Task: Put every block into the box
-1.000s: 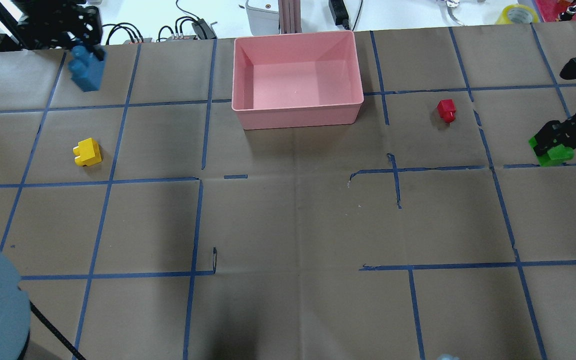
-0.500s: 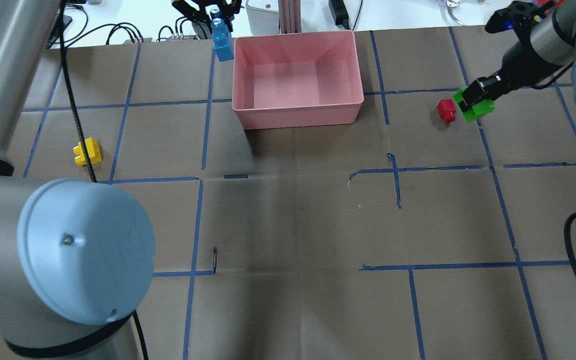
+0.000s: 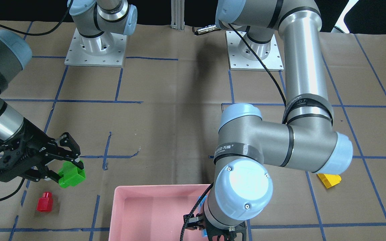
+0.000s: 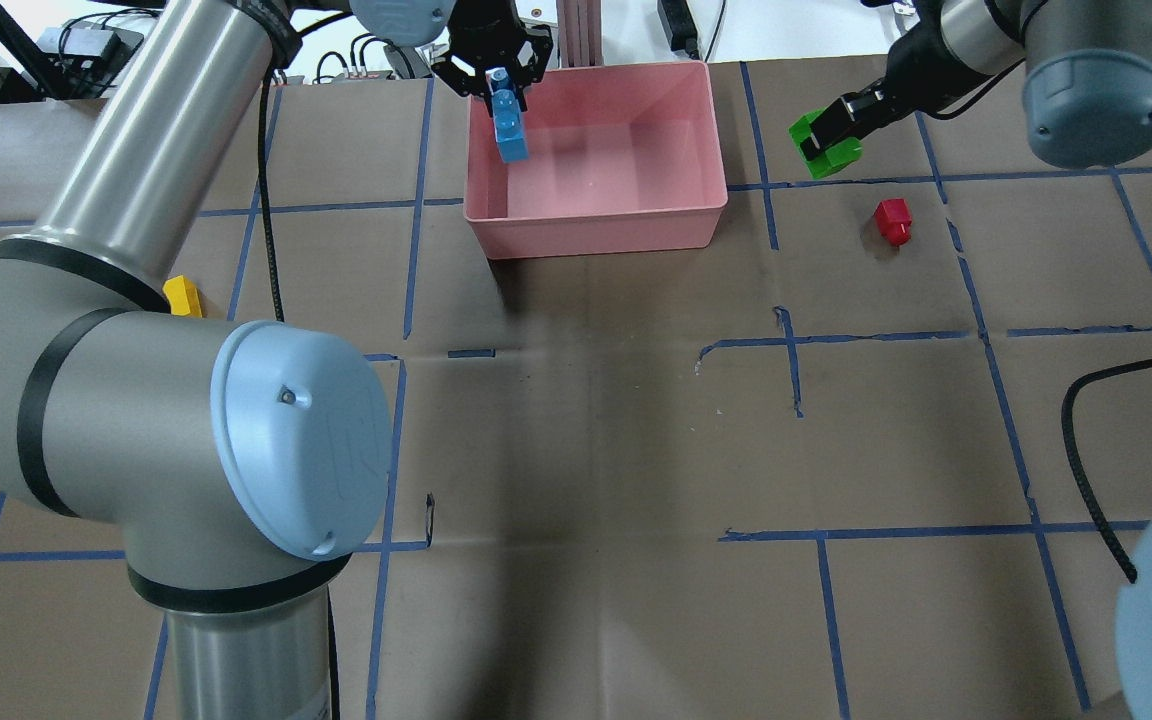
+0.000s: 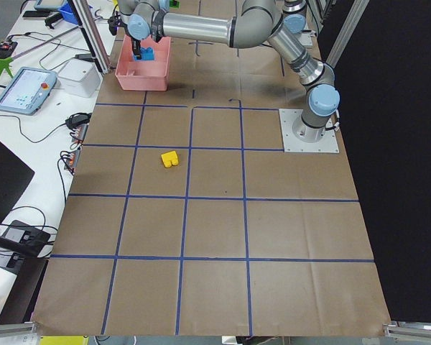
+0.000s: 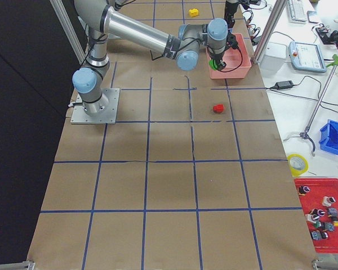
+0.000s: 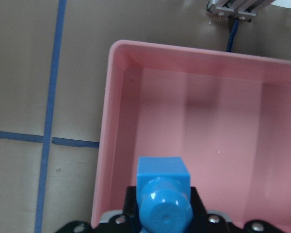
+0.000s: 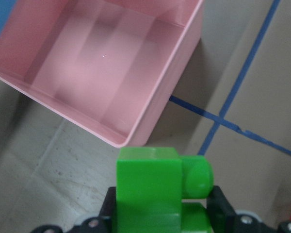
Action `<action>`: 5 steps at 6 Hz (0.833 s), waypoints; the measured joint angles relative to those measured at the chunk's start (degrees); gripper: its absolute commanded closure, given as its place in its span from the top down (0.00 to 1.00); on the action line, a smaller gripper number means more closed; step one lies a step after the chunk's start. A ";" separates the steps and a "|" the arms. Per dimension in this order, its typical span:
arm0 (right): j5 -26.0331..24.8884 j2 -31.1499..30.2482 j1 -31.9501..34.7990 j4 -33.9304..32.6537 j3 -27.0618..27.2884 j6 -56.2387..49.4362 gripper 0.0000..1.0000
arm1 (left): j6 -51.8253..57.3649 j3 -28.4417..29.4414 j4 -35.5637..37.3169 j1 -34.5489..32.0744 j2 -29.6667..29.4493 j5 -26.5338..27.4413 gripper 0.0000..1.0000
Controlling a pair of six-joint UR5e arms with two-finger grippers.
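My left gripper (image 4: 503,92) is shut on the long blue brick (image 4: 508,128) and holds it above the left part of the pink box (image 4: 596,235). The left wrist view shows the blue brick (image 7: 162,187) over the box's inside (image 7: 121,121). My right gripper (image 4: 826,138) is shut on the green brick (image 4: 822,148), in the air just right of the box. The right wrist view shows the green brick (image 8: 150,189) near the box's corner (image 8: 177,90). The red brick (image 4: 893,220) lies on the table to the right. The yellow brick (image 4: 183,296) lies at the left, partly hidden behind my left arm.
My left arm's big elbow (image 4: 286,440) hangs over the table's front left. An aluminium post (image 4: 576,30), cables and devices stand just beyond the box's far side. The table's brown paper bears a grid of blue tape lines.
My left gripper has carried the blue brick right, from beside the box's far left corner to over the box. My right gripper has carried the green brick left and farther away, past the red brick.
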 measured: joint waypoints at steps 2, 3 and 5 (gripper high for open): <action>3.98 5.70 4.04 -0.48 -7.47 0.62 0.07 | -0.06 0.07 1.66 -0.57 -2.17 0.35 0.99; 4.29 7.83 5.78 -0.53 -10.34 2.31 0.07 | -0.07 0.31 1.74 -0.51 -1.59 0.42 0.99; 4.51 10.00 7.76 -2.31 -12.86 6.41 0.07 | 0.30 -0.06 -0.11 1.32 3.31 0.56 0.99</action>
